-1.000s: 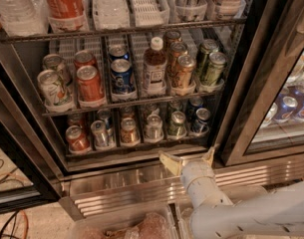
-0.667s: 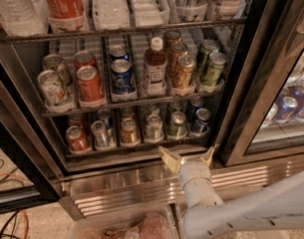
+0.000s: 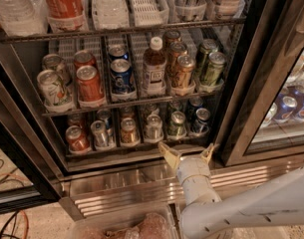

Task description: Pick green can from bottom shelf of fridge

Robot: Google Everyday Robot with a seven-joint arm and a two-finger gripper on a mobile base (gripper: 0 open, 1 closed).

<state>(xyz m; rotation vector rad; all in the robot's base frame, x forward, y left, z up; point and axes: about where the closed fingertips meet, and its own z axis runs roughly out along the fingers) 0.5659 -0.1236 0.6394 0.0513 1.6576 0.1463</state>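
The green can [image 3: 177, 124] stands upright in the front row of the bottom shelf [image 3: 116, 153] of the fridge [image 3: 241, 83], second lane from the right. It has a silver lid. My gripper [image 3: 187, 149] is open, its two tan fingers spread just below the shelf's front edge. It sits slightly right of and below the green can and touches nothing. The white arm [image 3: 251, 208] reaches in from the lower right.
On the same shelf stand a red can [image 3: 76, 139], a silver can [image 3: 99, 133], an orange can [image 3: 129, 131], another silver can [image 3: 153, 127] and a dark blue can [image 3: 201, 121]. The rack above holds a bottle [image 3: 154, 66] and taller cans. A ribbed steel base [image 3: 121, 188] lies below.
My gripper has moved up and forward a little, closer to the bottom shelf's front edge. The cans have not moved.
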